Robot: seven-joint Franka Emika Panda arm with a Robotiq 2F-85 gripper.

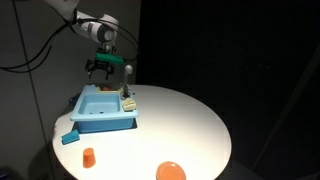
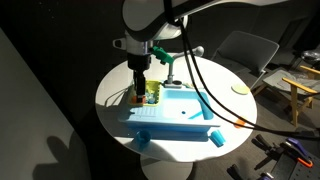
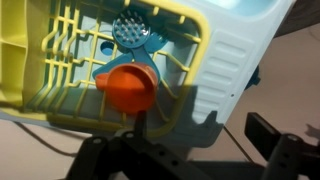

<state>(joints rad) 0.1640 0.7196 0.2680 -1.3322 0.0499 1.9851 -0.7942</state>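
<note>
My gripper (image 3: 200,130) is open and holds nothing. It hangs over the yellow dish rack (image 3: 55,60) that sits in one end of the pale blue toy sink (image 3: 235,50). An orange cup (image 3: 132,88) lies in the rack just beyond my left finger. Behind the cup lies a blue utensil with a round grey head (image 3: 130,28). In both exterior views the gripper (image 1: 100,68) (image 2: 140,80) hovers a little above the rack (image 1: 128,101) (image 2: 153,95), touching nothing. The sink (image 1: 105,122) (image 2: 170,122) stands on the round white table (image 1: 190,125).
A grey faucet (image 2: 165,52) rises beside the rack. On the table lie an orange cup (image 1: 89,156), an orange dish (image 1: 171,171) and a blue piece (image 1: 69,137). A chair (image 2: 245,50) stands beyond the table.
</note>
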